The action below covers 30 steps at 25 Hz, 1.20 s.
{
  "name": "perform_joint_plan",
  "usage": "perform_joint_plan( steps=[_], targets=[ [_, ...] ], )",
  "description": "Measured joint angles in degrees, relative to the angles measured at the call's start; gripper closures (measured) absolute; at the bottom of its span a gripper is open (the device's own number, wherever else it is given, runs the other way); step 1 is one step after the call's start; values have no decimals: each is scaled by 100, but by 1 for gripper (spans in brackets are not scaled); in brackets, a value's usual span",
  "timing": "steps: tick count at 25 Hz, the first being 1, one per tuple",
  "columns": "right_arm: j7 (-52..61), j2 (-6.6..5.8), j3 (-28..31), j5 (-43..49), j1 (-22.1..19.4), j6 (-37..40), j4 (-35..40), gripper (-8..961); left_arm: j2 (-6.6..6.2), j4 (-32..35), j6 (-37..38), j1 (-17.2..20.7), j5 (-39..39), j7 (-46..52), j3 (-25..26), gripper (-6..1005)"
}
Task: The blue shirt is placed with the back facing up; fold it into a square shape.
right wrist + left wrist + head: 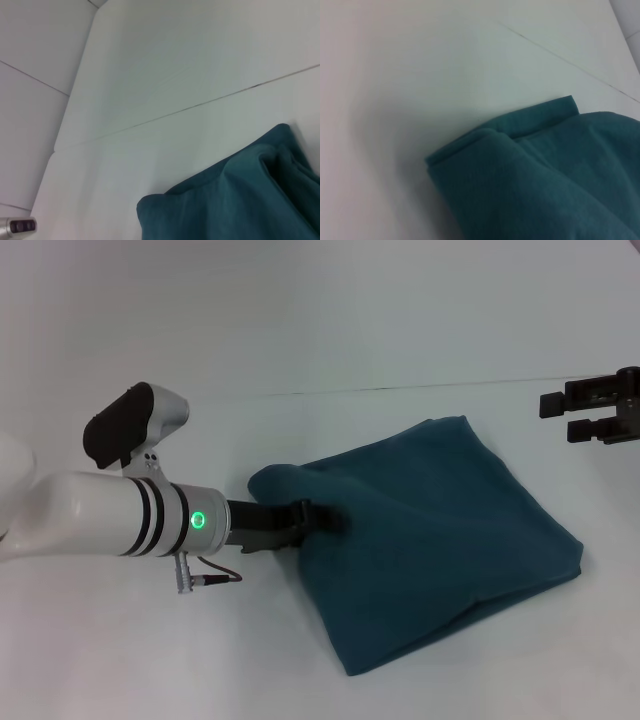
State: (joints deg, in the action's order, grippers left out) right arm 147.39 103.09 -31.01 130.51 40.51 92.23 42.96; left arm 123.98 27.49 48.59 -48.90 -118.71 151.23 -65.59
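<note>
From the head view, the blue shirt (pixel 440 540) lies on the white worktop (pixel 300 320), folded into a thick shape that is almost square but sits crooked. The left pincer (pixel 318 517) reaches in from the left and is tucked into the shirt's left edge. Its tips are hidden by the cloth, so I cannot tell if it is clenched or let go. The right pincer (pixel 556 416) hangs well away near the far right, released and holding nothing.

From the left wrist view, a corner of the shirt (pixel 520 175) shows layers that do not line up.

From the right wrist view, another corner of the shirt (pixel 235 200) looks puffy and a bit lifted.

I think the risk is this: if the left pincer pulls out while cloth is caught on it, the top layer could drag along and open the fold.
</note>
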Motion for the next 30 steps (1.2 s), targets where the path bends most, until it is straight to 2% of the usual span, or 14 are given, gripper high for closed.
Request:
perform_joint_plan(
  steps=[5,15,20,21,23,25,28,30],
  targets=[
    [0,0,13,-6,0,6,0,175,10,24,-6,-26,-3,9,-19,361],
    [0,-14,137,-9,-36,30,2,175,12,93,98,-33,23,-25,-33,744],
    [0,-17,178,-15,-75,38,2,176,2,502,611,261,3,-38,-34,902],
    [1,-17,189,-19,-90,44,2,176,-33,730,833,468,-1,-25,-13,931],
    [0,-18,202,-26,-113,54,-11,176,-64,841,934,569,-1,-24,12,931],
    [0,-18,207,-33,-130,59,-44,176,-175,972,1134,702,-43,-33,92,931],
    [-4,-18,210,-36,-146,63,-56,176,-353,1014,1361,723,-415,-53,392,931],
    [-9,-18,210,-36,-154,70,-57,175,-418,1015,1417,665,-756,-107,645,931]
  ],
)
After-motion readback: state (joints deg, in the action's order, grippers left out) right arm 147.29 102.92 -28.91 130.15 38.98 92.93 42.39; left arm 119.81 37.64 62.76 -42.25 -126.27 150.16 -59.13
